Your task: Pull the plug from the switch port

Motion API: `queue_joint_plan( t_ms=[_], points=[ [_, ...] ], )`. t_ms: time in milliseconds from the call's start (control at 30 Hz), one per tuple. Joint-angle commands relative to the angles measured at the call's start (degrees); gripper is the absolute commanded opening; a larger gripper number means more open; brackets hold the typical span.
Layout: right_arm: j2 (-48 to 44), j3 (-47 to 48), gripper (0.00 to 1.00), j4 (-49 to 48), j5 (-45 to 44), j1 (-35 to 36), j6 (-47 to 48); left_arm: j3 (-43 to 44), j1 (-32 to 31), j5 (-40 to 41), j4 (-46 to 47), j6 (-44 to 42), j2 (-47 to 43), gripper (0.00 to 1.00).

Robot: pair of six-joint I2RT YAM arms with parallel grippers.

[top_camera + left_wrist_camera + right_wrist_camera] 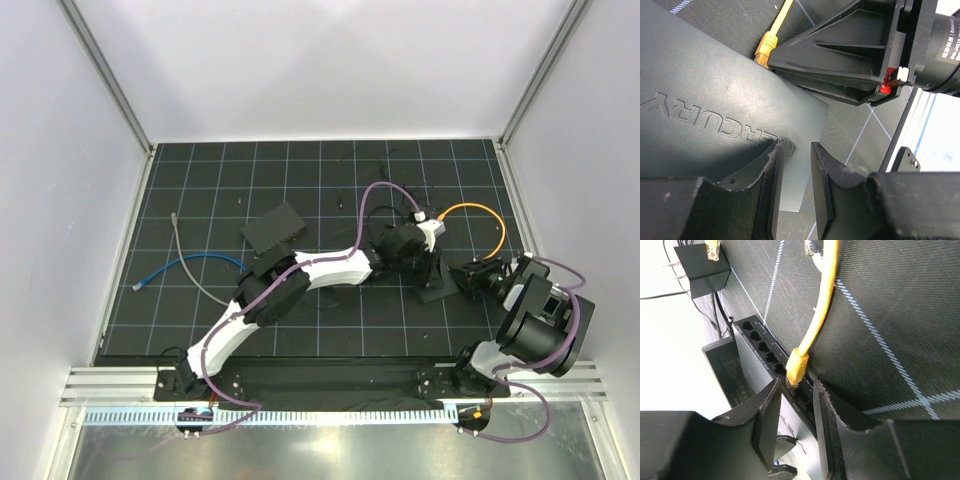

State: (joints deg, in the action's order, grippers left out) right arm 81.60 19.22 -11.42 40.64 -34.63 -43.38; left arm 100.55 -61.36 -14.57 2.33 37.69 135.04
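Observation:
The switch (752,365) is a dark flat box marked MERCURY (715,100), lying at the mat's right middle (436,290). A yellow plug (796,367) on an orange cable (490,215) sits with its tip in one port of the row. My right gripper (795,390) is open, its jaws straddling the port face just short of the plug and touching neither. My left gripper (795,145) is part open at the switch's far corner (425,270). The left wrist view shows the plug (765,47) beside the right gripper's fingers (840,50).
A second black box (272,228) lies mid-mat. A blue cable (190,262) and a grey cable (185,250) lie at the left. The orange cable's other end lies loose by a small black block (700,267). White walls enclose the gridded mat (330,180).

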Motion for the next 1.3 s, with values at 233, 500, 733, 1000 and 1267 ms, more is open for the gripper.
queue_joint_plan(
  t_ms=[233,500,733,1000,1267],
  points=[
    [4.5,0.7,0.37,3.2,-3.3,0.0,2.1,-2.6,0.3,1.7,-7.7,-1.4,2.9,0.33],
    [7.4,1.4,0.33,2.2,-4.3,0.4,1.3,-2.8,0.3,1.8,-7.6,-1.4,2.9,0.33],
    [8.9,2.7,0.25,3.5,-5.5,1.8,1.4,-2.3,0.3,2.6,-8.7,-1.0,3.1,0.32],
    [9.3,3.3,0.01,3.6,-7.5,2.7,1.1,-3.3,0.4,0.6,-8.0,1.8,3.7,0.31],
    [6.8,0.6,0.01,-5.2,-10.8,2.7,-1.6,-7.3,0.2,3.6,-6.2,5.1,2.9,0.28]
  ],
)
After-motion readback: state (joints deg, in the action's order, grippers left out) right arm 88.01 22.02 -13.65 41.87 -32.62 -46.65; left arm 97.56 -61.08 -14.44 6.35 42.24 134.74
